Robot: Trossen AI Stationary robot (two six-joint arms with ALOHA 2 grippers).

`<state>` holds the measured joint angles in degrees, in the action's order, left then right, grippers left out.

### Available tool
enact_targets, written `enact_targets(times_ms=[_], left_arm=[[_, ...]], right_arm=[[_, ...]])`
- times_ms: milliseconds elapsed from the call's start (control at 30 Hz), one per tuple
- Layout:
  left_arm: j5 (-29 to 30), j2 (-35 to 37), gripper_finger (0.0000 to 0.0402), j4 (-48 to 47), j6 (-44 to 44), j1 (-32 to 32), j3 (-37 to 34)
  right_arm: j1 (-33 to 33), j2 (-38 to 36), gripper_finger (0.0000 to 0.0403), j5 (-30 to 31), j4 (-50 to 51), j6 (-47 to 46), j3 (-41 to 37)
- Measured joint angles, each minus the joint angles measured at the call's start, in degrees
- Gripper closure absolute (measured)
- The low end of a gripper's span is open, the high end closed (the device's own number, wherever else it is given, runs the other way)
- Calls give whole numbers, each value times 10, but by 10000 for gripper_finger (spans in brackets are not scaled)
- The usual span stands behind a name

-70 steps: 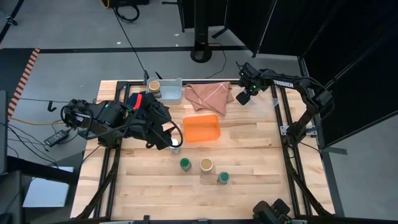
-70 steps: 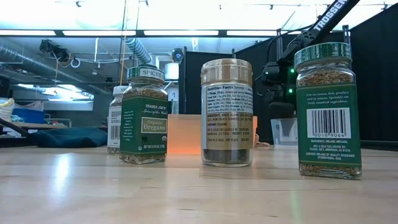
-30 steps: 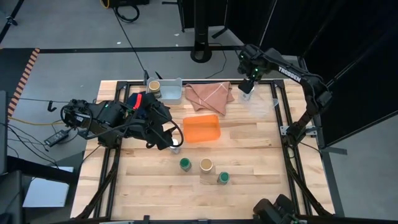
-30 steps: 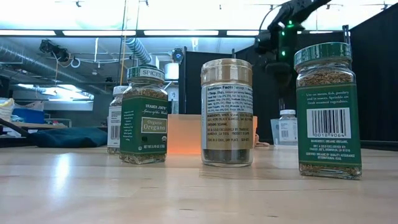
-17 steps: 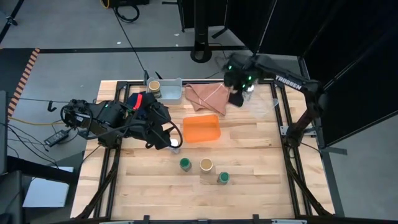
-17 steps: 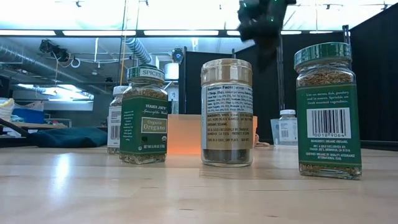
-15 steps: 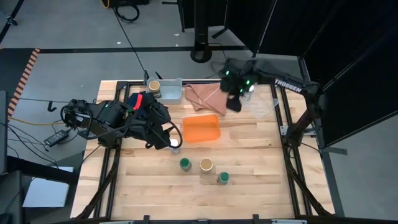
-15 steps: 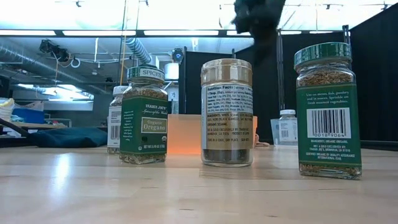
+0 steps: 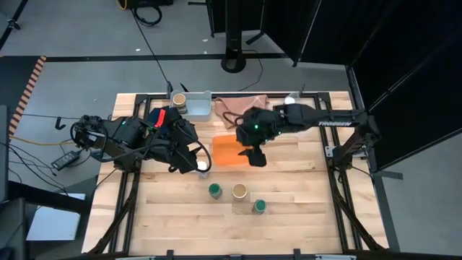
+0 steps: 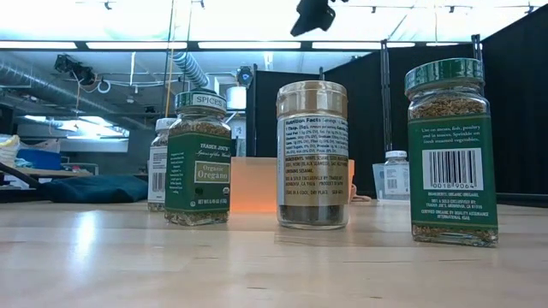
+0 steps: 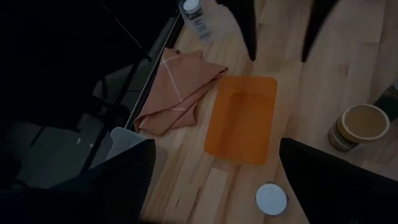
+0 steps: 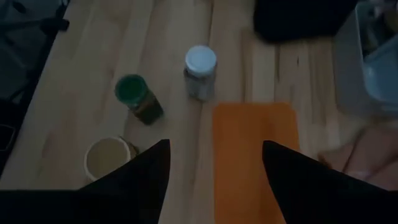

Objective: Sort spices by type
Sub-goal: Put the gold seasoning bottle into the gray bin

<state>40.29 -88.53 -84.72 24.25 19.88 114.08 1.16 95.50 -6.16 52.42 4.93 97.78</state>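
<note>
In the high view my left gripper is open at a white-capped jar near the orange tray's left end. In the left wrist view that white cap shows between the fingers; I cannot tell whether they touch it. My right gripper is open and hangs above the tray's right end, holding nothing. A green-capped jar, a tan-capped jar and another green-capped jar stand upright toward the near edge. A second white-capped jar stands at the far right corner. A tan-capped jar sits in the grey bin.
The orange tray lies mid-table. The pale grey bin and a folded brown cloth lie along the far edge. Bare wood shows to the right of the tray and along the near edge.
My right arm has swung from the far right corner toward the table's middle and near side, passing over the cloth, and now hangs over the tray's right end. The white-capped jar at the far right corner stays standing there. My left arm has kept still.
</note>
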Motion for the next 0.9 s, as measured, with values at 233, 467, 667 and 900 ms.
enact_targets(times_ms=[233, 467, 667, 900], left_arm=[[0, 0, 53, -7, -6, 0, 0], [-36, 0, 53, -13, -16, 0, 0], [-78, 0, 53, -34, -30, 1, 0], [-85, -19, 53, 1, -91, 0, 0]], right_arm=[[-52, 24, 140, 43, -15, 24, 0], [-88, 79, 138, 51, -1, -24, -1], [-103, 73, 151, 114, 47, -28, -1], [-85, 17, 158, 157, 140, -30, 0]])
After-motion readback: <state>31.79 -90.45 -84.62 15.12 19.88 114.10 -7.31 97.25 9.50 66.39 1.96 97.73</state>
